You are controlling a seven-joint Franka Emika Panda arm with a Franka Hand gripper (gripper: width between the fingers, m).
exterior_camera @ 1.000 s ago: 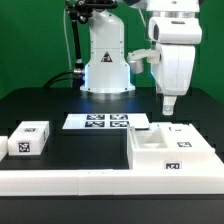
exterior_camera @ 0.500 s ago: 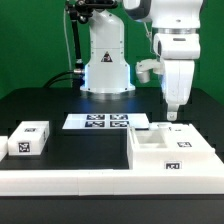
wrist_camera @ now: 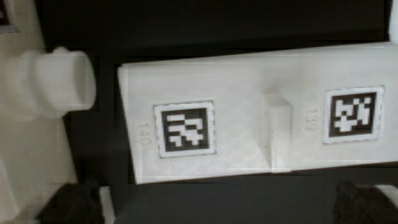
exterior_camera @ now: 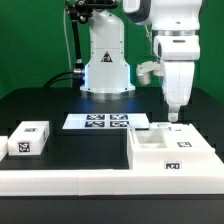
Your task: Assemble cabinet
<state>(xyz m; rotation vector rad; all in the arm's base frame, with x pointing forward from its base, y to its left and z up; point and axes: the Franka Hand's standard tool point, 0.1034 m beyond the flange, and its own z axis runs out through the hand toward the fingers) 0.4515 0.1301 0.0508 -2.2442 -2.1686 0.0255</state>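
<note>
Arm upright, its white end effector (exterior_camera: pixel 173 113) points straight down, fingers (wrist_camera: pixel 80 206) apart; large white boxy cabinet (exterior_camera: pixel 172 152) lies just in front.

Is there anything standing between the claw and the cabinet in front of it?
Nothing visible does. The claw hangs just behind the far edge of the cabinet, with only open air between them. The marker board lies off to the exterior view's left.
</note>
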